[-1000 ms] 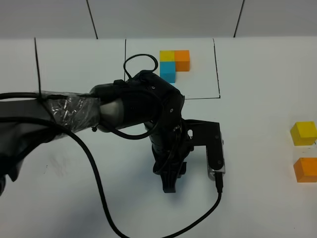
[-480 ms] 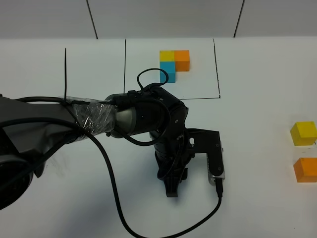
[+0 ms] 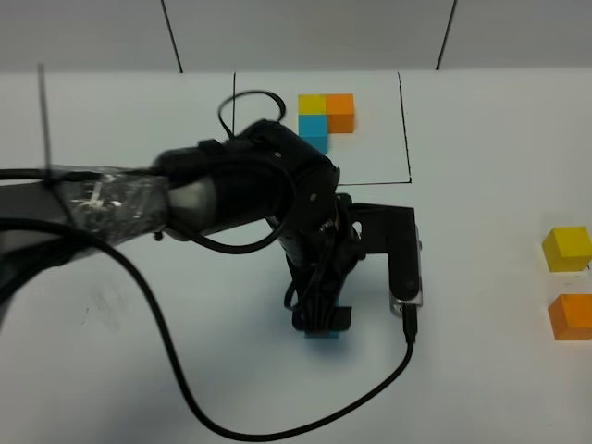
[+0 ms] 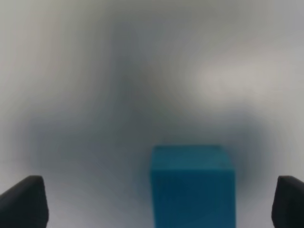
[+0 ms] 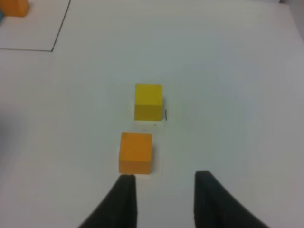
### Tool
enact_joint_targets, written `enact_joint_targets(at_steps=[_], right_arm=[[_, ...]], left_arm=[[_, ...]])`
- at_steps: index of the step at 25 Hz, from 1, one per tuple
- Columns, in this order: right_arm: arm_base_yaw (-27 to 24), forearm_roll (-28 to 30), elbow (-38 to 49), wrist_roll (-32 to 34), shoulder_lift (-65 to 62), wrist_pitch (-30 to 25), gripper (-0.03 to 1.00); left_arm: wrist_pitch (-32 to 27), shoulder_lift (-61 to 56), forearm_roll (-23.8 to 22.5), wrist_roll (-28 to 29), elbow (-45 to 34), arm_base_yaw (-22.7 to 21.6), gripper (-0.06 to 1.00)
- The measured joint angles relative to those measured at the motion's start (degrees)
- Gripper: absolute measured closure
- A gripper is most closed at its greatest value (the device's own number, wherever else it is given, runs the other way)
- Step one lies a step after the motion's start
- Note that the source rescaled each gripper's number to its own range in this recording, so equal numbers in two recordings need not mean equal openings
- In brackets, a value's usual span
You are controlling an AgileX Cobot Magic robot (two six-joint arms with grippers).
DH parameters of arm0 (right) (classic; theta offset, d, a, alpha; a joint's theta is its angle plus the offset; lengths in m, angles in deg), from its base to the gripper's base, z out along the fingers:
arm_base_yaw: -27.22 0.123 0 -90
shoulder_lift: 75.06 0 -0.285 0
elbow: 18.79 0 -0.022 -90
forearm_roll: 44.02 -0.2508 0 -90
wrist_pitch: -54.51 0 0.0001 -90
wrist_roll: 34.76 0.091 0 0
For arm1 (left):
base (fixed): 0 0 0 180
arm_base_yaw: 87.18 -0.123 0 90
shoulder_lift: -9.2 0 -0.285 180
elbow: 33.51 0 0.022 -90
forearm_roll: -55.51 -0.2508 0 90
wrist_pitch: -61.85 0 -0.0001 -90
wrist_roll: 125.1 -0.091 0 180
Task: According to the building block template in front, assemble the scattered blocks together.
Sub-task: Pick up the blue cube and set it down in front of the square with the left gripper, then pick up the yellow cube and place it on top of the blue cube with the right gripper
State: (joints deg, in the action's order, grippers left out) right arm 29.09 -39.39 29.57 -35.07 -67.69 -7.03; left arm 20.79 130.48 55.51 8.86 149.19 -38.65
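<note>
The only marking on the table [image 3: 499,388] is drawn line work. A thin black-line rectangle [image 3: 403,129] frames the building block template [image 3: 326,118], whose yellow, orange and blue cubes sit joined in an L at the far middle. A short black tick [image 5: 166,114] lies just beside the loose yellow cube [image 5: 148,100], and the right wrist camera picks it up best. The high camera shows the left arm [image 3: 185,199], wrapped in clear film, reaching to the middle of the table. Its left claw [image 4: 156,202] points down over the sky-blue cube [image 4: 192,185], on the near side of the frame and well apart from the template. From there only a sliver of that cube shows under the dark fingers. The left wrist camera shows what the high one hides: the claw is spread wide, and the blue cube stands between its two fingers, nearer one of them and touching neither. The yellow cube and the orange cube [image 5: 136,152] lie close together but apart at the right edge of the table. The right claw [image 5: 164,194], out of the high view, hovers just short of the orange cube, fingers parted and holding nothing.
</note>
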Motion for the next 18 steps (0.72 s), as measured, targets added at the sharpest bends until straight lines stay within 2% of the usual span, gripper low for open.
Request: enact_joint_targets(at_steps=[4, 7, 9, 13, 16, 18], right_arm=[[0.0, 0.0, 0.0, 0.31, 0.0, 0.0, 0.97], [0.0, 0.0, 0.0, 0.31, 0.0, 0.0, 0.97], [0.0, 0.0, 0.0, 0.0, 0.0, 0.0, 0.97], [0.0, 0.0, 0.0, 0.0, 0.0, 0.0, 0.97], [0.0, 0.0, 0.0, 0.0, 0.0, 0.0, 0.97], [0.0, 0.0, 0.0, 0.0, 0.0, 0.0, 0.97]], left_arm=[[-1.38, -9.38, -7.48, 1.52, 0.24, 0.0, 0.02], [-3.19, -17.34, -12.81, 8.19, 0.24, -0.74, 0.09], [-5.44, -22.14, -16.79, 14.97, 0.24, -2.06, 0.11], [-14.77, -31.28, -24.68, 23.02, 0.24, -5.81, 0.13], [-23.65, -37.65, -28.44, 24.3, 0.24, -8.67, 0.15], [-27.32, -42.31, -29.23, 24.59, 0.24, -10.49, 0.16]])
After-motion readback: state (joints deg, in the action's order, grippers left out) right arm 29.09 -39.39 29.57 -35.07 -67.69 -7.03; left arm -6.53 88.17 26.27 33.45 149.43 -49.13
